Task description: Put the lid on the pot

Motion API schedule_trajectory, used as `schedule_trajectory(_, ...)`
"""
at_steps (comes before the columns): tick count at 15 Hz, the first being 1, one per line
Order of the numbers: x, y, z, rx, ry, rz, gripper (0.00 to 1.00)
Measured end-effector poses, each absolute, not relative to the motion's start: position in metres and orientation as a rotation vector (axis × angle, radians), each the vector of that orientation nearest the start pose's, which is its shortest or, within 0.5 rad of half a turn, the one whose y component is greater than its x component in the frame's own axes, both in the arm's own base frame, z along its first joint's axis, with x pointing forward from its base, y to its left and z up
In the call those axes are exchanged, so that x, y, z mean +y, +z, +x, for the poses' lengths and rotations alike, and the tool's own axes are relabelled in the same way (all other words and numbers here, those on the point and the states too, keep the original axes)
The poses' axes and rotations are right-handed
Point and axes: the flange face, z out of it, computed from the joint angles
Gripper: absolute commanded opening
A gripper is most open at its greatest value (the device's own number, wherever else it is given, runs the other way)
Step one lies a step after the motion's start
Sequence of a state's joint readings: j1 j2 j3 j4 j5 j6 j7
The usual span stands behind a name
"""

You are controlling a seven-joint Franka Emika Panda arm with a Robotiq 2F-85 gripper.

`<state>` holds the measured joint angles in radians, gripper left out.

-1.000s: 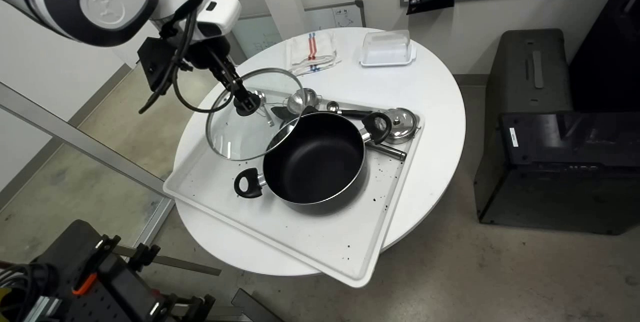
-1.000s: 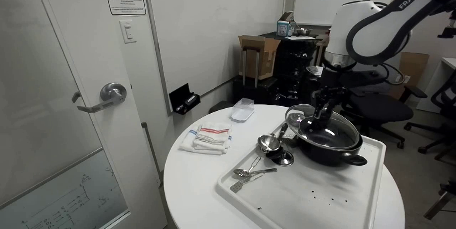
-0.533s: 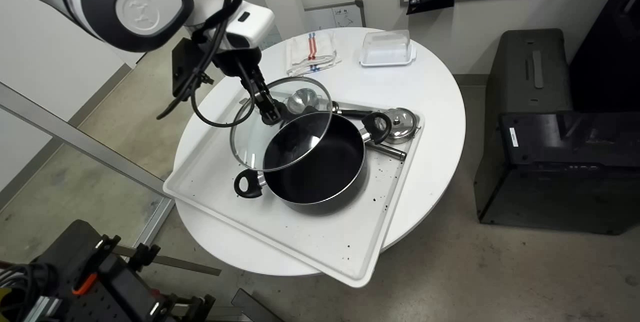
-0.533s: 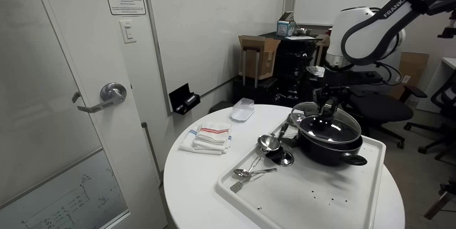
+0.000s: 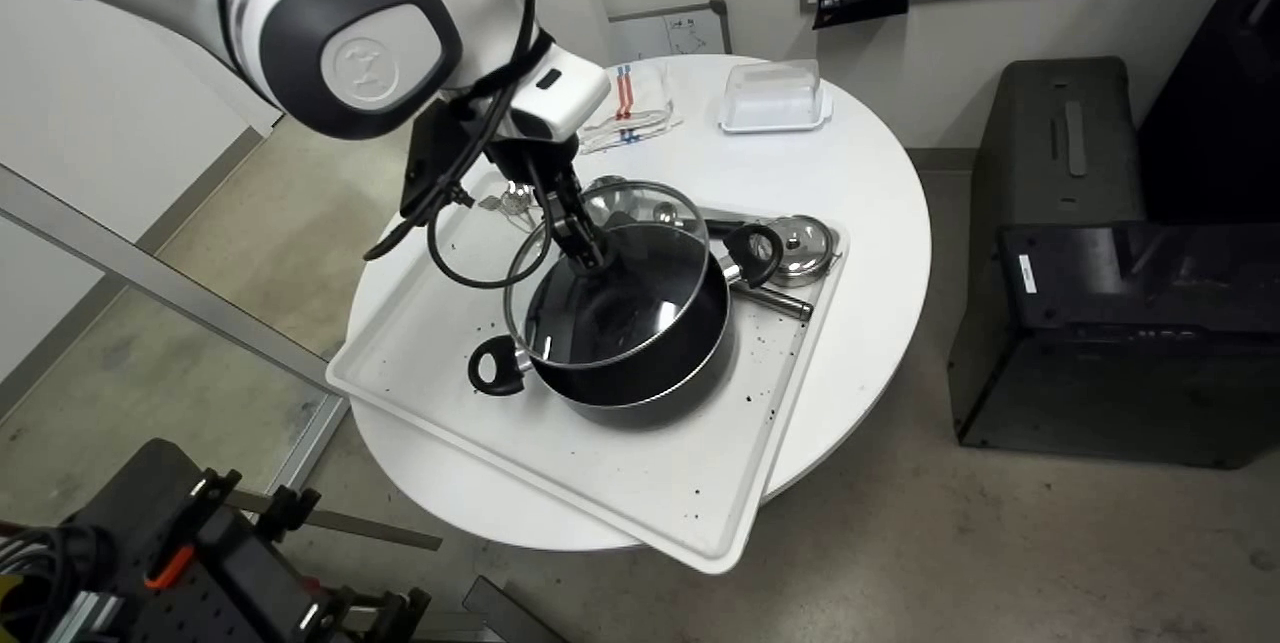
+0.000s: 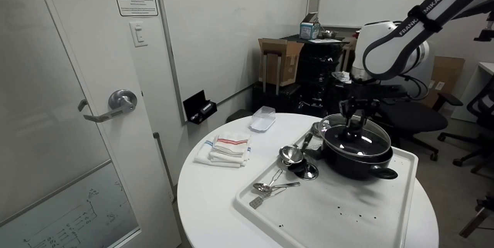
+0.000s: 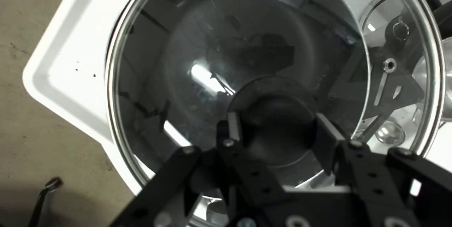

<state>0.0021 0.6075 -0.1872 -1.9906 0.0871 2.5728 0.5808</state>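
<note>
- The hand [image 7: 277, 126] holds the lid [image 5: 645, 303] by its black knob [image 7: 279, 112]; the fingers [image 7: 234, 126] stand on two sides of it, but the place of contact is dark and difficult to see.
- The lid is directly below the hand, above the pot [image 6: 352, 167]; in both exterior views part of the pot shows beyond it. I cannot tell if the rim touches the pot.
- The pot's dark inside shows through the glass, below the hand, with reflections.
- In the wrist view the hand covers the lower part of the lid, and the rim is cut off at the top.
- Under the hand, the pot rests on a white tray [image 6: 308, 203], and the tray on the round white surface [image 5: 885, 223]. In an exterior view the tray's near end is cut off.
- Metal utensils [image 6: 261, 187] lie on the tray, to the side of the hand; some, seen through the lid, have no clear shape.
- Farther from the hand are folded cloths [image 5: 648, 101], partly covered by the arm [image 5: 380, 58] in an exterior view, and a plastic box [image 5: 772, 101].
- On the arm, above the hand, the letters "FRANK" and "MIKA" can be read; a black strap [image 6: 426, 18] is between them.
- Well apart from the hand, a sign [image 6: 136, 1] says "Mila", with lines too small for reading; handwriting on a whiteboard [image 6: 386, 10] is not legible.
</note>
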Motion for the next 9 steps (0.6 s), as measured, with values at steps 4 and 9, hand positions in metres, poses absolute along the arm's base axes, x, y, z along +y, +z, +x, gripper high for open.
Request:
schedule_trajectory(4, -0.121, 0.143, 0.596, 1.33, 0.012, -2.926, 0.25)
schedule_trajectory(9, -0.129, 0.134, 0.595, 1.373, 0.024, -2.919, 0.25)
